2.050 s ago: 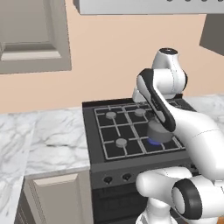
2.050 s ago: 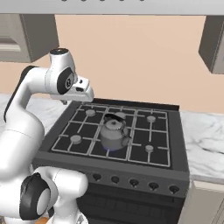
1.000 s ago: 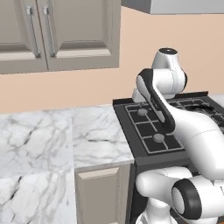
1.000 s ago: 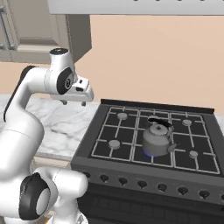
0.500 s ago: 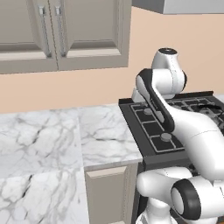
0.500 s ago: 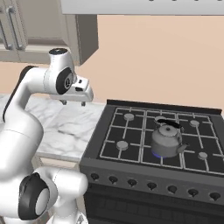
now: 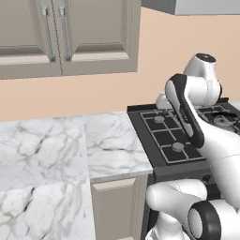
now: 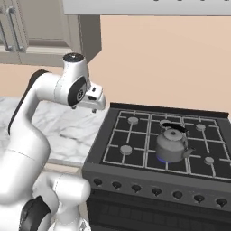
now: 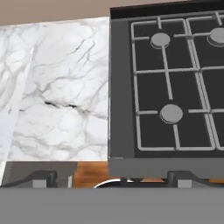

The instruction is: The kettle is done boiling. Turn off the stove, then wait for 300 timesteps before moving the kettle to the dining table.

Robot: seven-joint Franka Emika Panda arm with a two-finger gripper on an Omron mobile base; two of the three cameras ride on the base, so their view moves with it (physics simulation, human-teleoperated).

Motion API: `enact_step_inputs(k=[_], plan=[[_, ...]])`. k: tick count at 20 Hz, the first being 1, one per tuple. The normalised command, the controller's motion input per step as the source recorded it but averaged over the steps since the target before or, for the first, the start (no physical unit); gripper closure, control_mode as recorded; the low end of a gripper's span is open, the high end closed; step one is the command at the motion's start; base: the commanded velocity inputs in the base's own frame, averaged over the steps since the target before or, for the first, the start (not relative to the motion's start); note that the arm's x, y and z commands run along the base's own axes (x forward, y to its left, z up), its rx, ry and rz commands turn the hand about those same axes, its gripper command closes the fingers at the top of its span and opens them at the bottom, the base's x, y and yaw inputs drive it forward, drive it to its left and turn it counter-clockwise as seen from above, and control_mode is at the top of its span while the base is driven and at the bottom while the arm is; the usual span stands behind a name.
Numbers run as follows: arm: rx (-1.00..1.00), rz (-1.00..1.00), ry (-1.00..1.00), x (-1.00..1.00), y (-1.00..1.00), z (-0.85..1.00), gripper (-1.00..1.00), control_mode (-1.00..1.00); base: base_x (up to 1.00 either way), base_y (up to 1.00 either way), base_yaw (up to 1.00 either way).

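Sitting right of centre in the right base view, the kettle (image 8: 171, 145) is resting on the stove (image 8: 135, 155) over what appears to be a blue flame. The gripper (image 8: 94, 106) is hovering at centre left with jaws open, holding nothing.

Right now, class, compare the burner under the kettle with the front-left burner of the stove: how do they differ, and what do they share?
The burner under the kettle shows a blue glow at its base, so it looks lit; the front-left burner shows none. The first carries the kettle; the front-left burner's round grey cap stands bare. Both sit under the same grey grates of the stove, in its front row.
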Motion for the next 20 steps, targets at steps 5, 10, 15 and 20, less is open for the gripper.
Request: enact_step_inputs(k=[5,10,15,20], plan=[[0.14,-0.05,-0.08,-0.23,-0.53,0.07,-1.00,-1.00,0.00,0.00,0.00],[0.26,-0.08,-0.03,-0.36,-0.72,0.00,-1.00,-1.00,0.00,0.00,0.00],[0.29,-0.11,-0.05,-0.61,-0.69,-0.02,-1.00,-1.00,0.00,0.00,0.00],[0.21,-0.16,-0.05,-0.59,-0.43,-0.10,-1.00,-1.00,0.00,0.00,0.00]])
